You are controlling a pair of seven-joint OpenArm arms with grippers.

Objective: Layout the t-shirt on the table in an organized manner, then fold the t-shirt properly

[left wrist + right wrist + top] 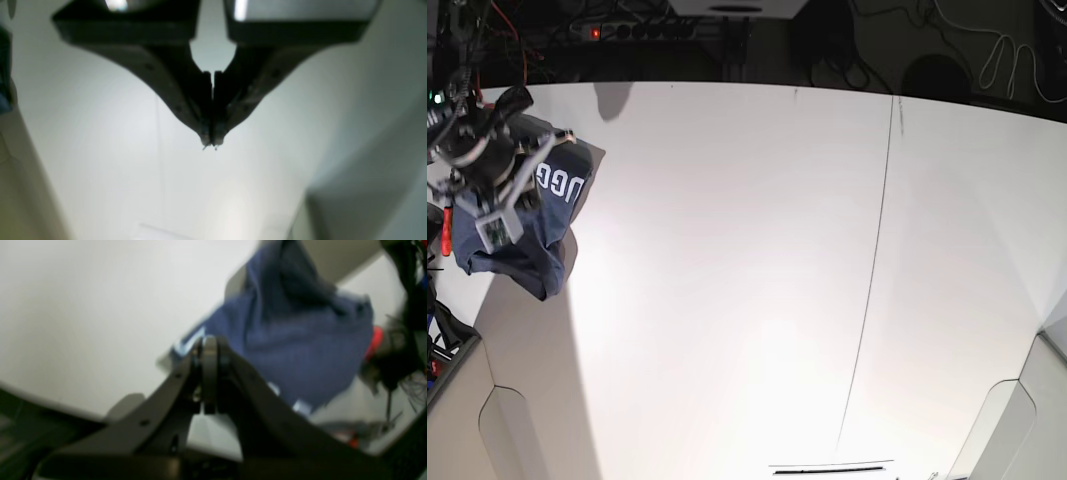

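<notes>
The right gripper is shut and empty above the t-shirt on the table — the left gripper is pressed together, empty

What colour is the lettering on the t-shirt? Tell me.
White, on the dark navy t-shirt; clearest in the base view.

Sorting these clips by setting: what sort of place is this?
Probably a robotics lab: a big bare white table, tangled cables and a power strip behind it, a t-shirt lying near one edge.
</notes>
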